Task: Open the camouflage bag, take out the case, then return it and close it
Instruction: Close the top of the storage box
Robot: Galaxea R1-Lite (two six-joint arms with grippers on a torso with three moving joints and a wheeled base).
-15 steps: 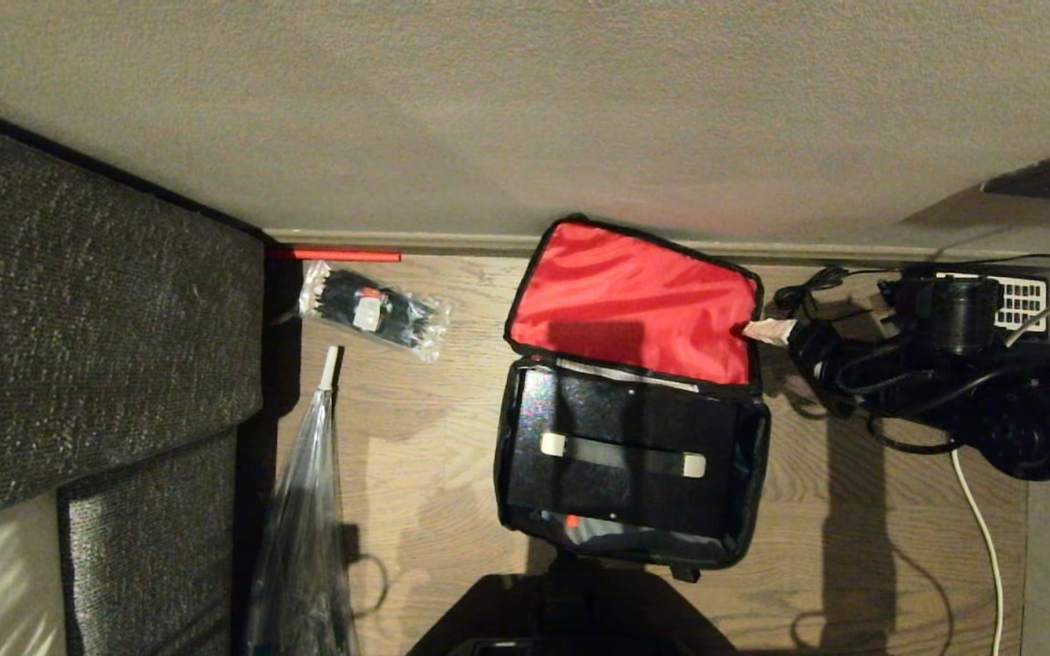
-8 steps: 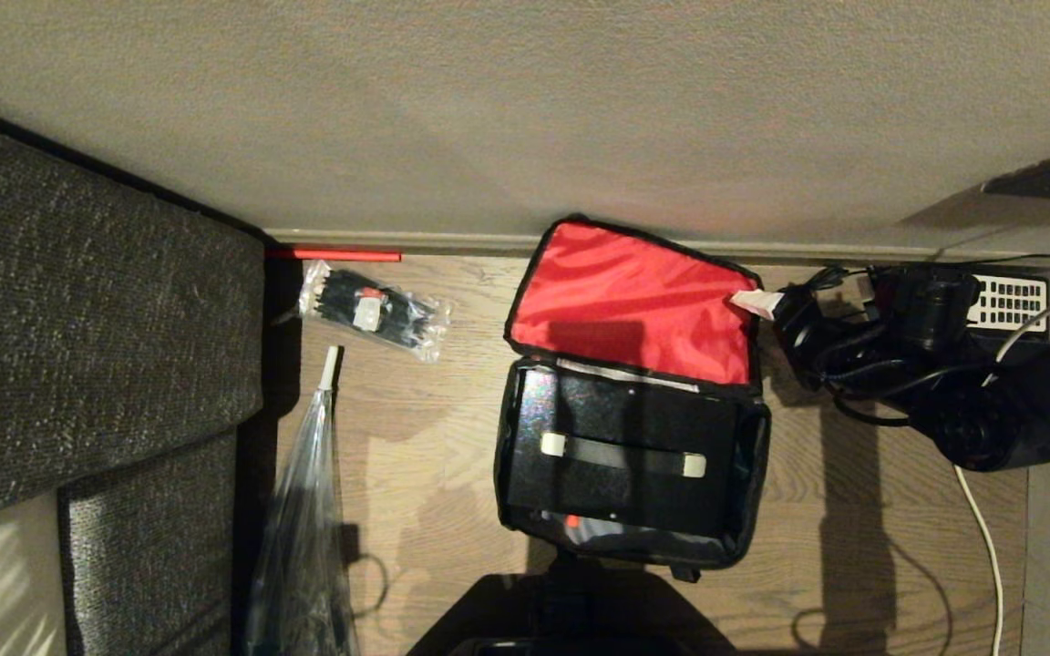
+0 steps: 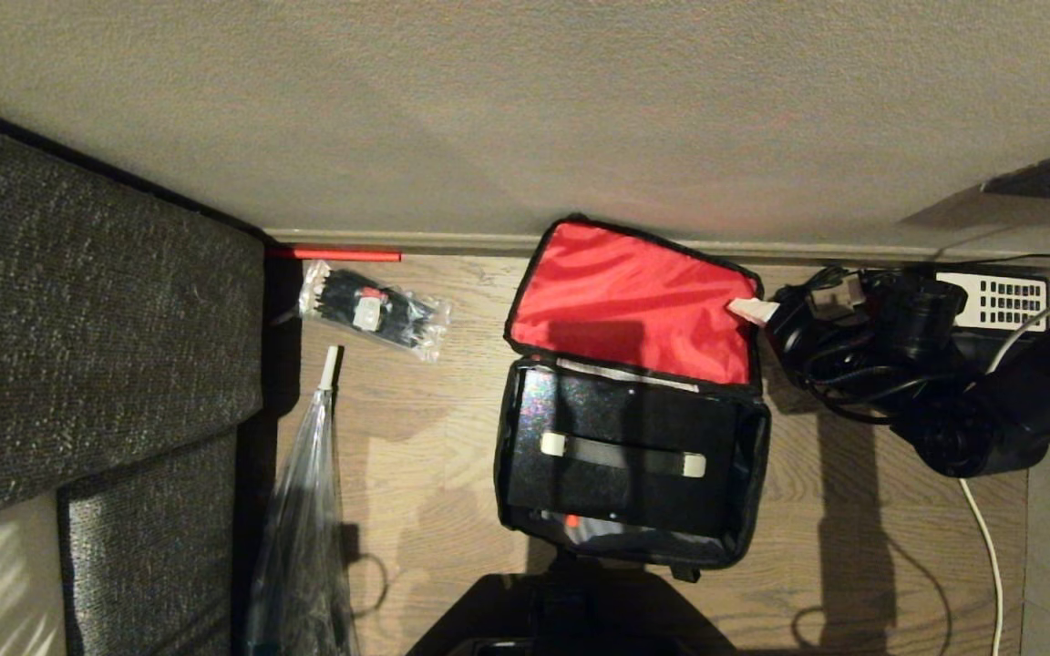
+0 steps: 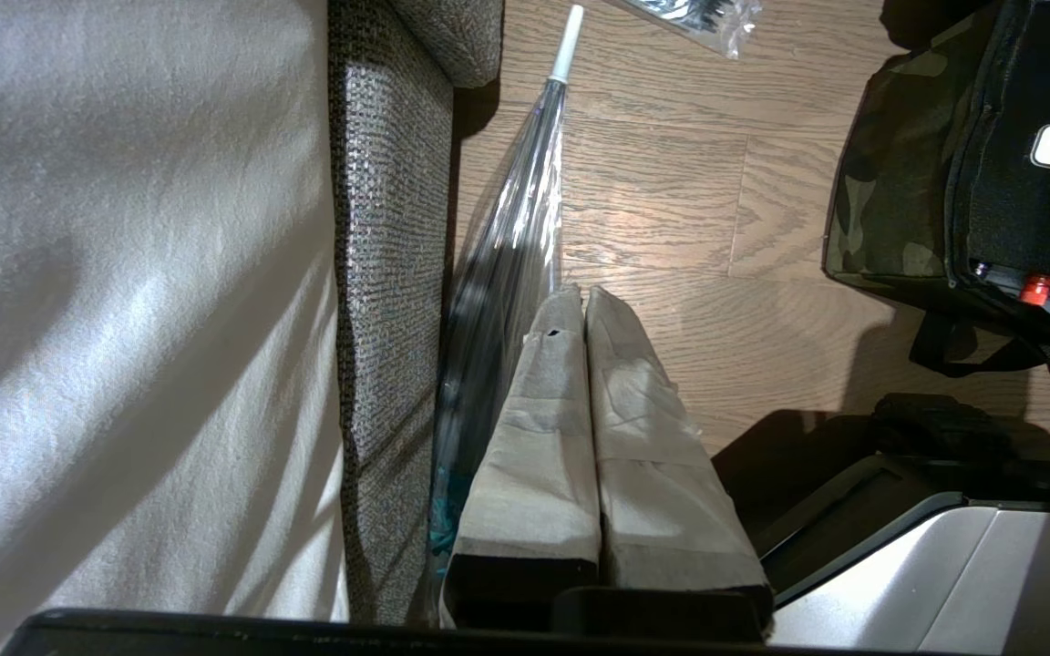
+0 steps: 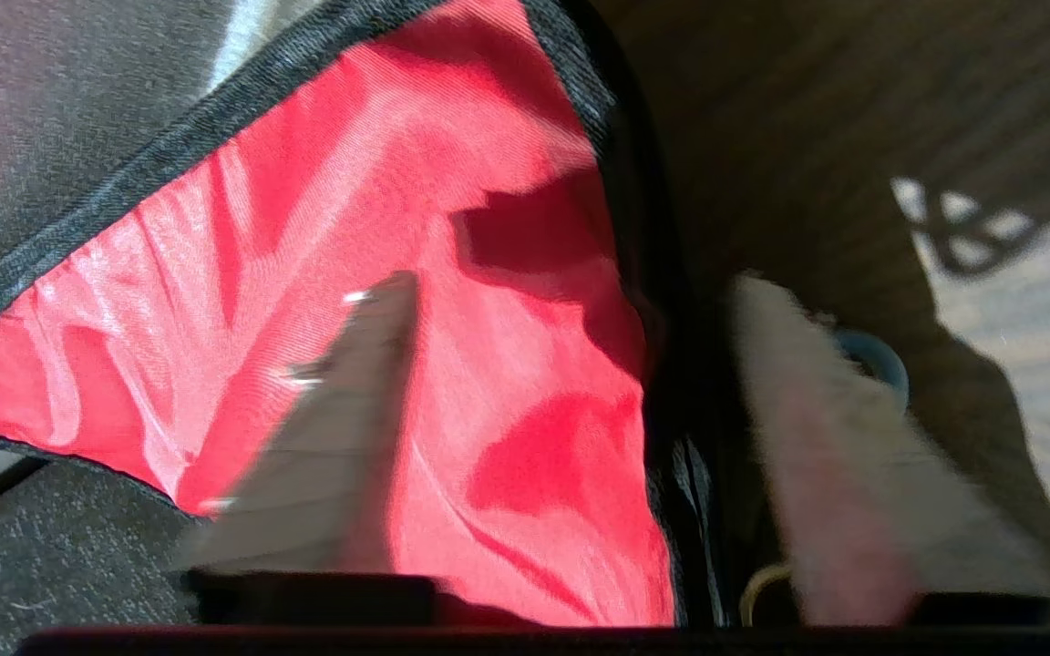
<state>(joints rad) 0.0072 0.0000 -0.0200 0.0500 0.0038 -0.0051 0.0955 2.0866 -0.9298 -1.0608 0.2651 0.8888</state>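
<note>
Here: sofa (image 3: 78, 310) at left; camouflage bag (image 3: 525, 437) on the wood floor (image 3: 452, 410), red-lined lid (image 3: 634, 301) flung open, black case (image 3: 621, 451) inside. Right gripper (image 3: 756, 311) at the lid's right edge, fingers apart astride it (not clamped). Left gripper (image 4: 585, 296) pressed together, beside the sofa.

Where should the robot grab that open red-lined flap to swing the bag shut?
Probably the flap's free side edge, from the bag's right. The right gripper is there, open, one finger over the red lining, the other outside the black edging. That thin fabric edge suits pinching; the flap stands propped against the wall.
</note>
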